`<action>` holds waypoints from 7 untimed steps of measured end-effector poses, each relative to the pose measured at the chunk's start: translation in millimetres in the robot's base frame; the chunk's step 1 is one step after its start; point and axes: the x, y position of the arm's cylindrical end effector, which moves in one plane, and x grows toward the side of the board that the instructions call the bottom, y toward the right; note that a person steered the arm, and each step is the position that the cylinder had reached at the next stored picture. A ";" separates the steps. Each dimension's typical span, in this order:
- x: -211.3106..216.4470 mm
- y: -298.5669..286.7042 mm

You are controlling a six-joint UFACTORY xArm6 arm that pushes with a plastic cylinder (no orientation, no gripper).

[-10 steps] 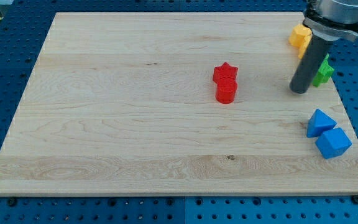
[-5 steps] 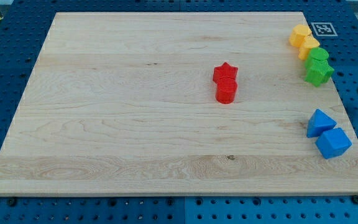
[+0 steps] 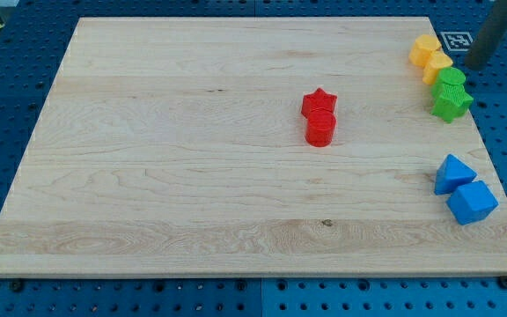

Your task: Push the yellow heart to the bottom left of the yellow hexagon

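Observation:
Two yellow blocks touch each other at the board's top right corner. The upper one (image 3: 425, 49) looks like the hexagon. The lower one (image 3: 437, 67), just below and right of it, looks like the heart, though the shapes are hard to make out. My tip (image 3: 473, 64) is off the wooden board (image 3: 192, 158), over the blue pegboard. It is a short way right of the lower yellow block and does not touch it. The rod slants up to the view's top right.
Two green blocks (image 3: 451, 79) (image 3: 451, 103) lie right below the yellow pair along the right edge. A red star (image 3: 319, 101) and a red block (image 3: 320, 130) touch near the middle. A blue triangle (image 3: 454, 173) and a blue cube (image 3: 472, 202) are at the lower right.
The rod left the board beside the green blocks, swung out past the view's right edge, and now stands off the board right of the yellow blocks. No block moved.

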 end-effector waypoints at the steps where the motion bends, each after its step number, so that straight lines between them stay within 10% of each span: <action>1: 4.8 -23.2; 7: 11.6 -118.8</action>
